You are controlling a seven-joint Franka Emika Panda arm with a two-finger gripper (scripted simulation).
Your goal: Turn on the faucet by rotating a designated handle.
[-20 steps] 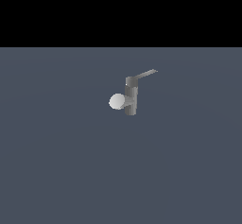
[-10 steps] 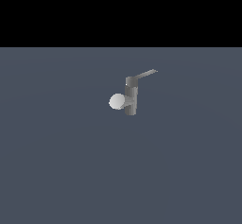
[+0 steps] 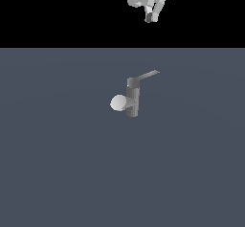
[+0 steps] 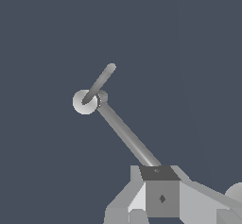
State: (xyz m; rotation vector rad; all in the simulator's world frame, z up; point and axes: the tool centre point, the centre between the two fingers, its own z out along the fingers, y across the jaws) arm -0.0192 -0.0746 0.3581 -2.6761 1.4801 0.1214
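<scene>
The gripper (image 3: pixel 151 16) hangs high at the top of the exterior view, its two fingers (image 3: pixel 155 8) drawn nearly together with only a slim gap and nothing between them. It is well apart from the faucet (image 3: pixel 132 98) and to the exterior view's right of its post. The handle (image 3: pixel 145 75), a thin flat lever, projects from the post's top toward the exterior view's right, its free end open on all sides. The stubby spout's pale round face (image 3: pixel 117 103) points to the exterior view's left. The faucet stands alone on a flat slate-blue surface (image 3: pixel 57 164), against a black background.
</scene>
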